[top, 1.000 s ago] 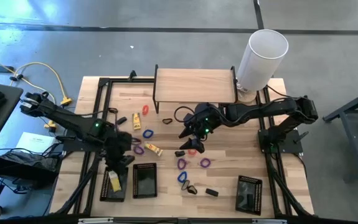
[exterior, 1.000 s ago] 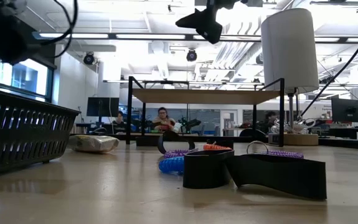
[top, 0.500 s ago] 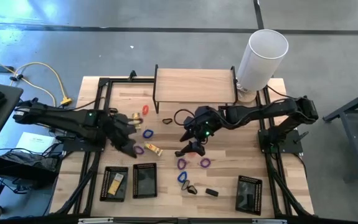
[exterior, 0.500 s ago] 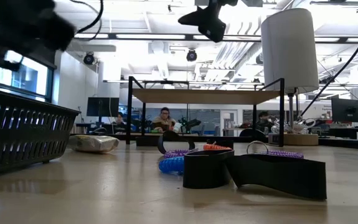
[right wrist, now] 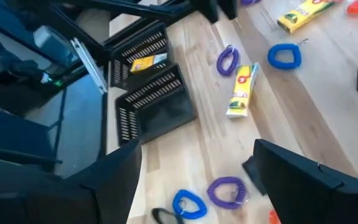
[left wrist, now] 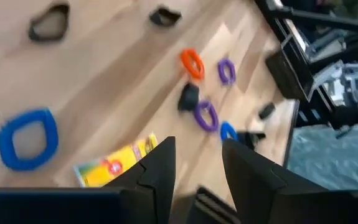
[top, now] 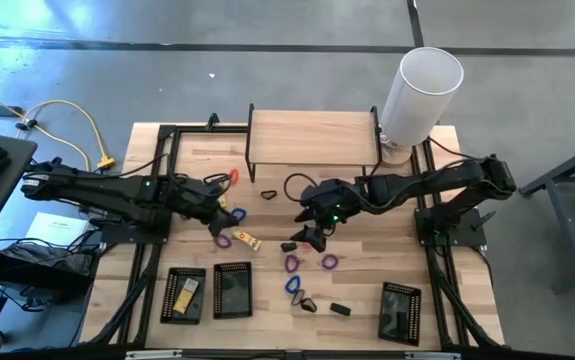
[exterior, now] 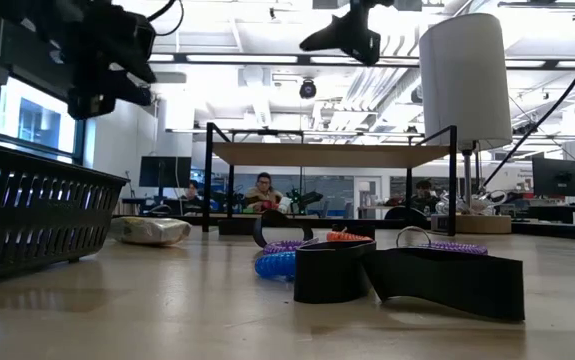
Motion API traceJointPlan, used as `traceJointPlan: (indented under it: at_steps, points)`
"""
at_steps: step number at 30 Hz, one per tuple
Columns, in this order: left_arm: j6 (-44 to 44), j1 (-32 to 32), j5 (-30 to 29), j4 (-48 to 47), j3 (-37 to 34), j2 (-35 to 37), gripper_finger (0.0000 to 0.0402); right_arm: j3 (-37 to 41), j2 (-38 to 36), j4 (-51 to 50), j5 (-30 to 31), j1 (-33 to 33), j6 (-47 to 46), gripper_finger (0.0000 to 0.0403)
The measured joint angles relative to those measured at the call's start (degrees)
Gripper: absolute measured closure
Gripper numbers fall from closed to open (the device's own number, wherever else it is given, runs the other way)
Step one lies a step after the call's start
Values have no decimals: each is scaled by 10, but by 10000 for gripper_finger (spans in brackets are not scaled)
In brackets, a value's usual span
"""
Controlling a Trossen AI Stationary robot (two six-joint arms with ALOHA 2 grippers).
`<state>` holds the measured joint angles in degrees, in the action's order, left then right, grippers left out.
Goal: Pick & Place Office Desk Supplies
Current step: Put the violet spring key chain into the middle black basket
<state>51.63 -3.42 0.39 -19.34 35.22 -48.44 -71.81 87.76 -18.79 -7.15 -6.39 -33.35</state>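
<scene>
Supplies lie scattered mid-table: yellow packet (top: 246,239), blue loop (top: 237,214), purple loops (top: 292,262), black clip (top: 340,310) nr the front. Another yellow packet sits in far-left mesh tray (top: 171,308). Left gripper (top: 217,208) hovers just beside blue loop, fingers (left wrist: 157,169) partly apart, holding nothing. Right gripper (top: 312,220) hangs over table centre, fingers wide apart, empty.

occluded: mesh tray (exterior: 27,215) cut by frame edge | blurred: left pincer (left wrist: 194,168)
</scene>
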Motion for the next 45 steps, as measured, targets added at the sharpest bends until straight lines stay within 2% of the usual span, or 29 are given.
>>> traceJointPlan:
  at_steps: [2, 5, 7, 10, 14, 18, 21, 29, 34, 45]
  points:
    - [-38, 0, -4, 21, 0, -3, 274, 0, -10, -17, 3, -1, -17, 105]
    - [-113, -4, 30, 25, 0, 0, 277, 0, -26, -29, 27, -5, -41, 105]
    - [-161, -11, 58, 17, 0, 5, 281, 0, -35, -42, 52, -18, -53, 105]
    - [-203, -28, 65, -24, 1, 11, 288, 0, -42, -54, 72, -34, -67, 105]
    - [-223, -49, 24, -126, 1, 10, 296, 0, -42, -54, 86, -46, -82, 105]
    - [-225, -60, -48, -206, 1, 10, 298, 0, -42, -55, 87, -47, -93, 105]
    - [-266, -66, -80, -228, 1, 10, 298, 0, -42, -54, 88, -46, -103, 105]
    - [-402, -88, -81, -221, 1, -2, 298, 0, -42, -54, 89, -37, -104, 105]
    - [-449, -93, -81, -213, 1, -42, 298, 0, -42, -54, 91, -36, -104, 105]
    - [-449, -92, -80, -175, 0, -187, 298, 0, -42, -53, 88, -36, -104, 105]
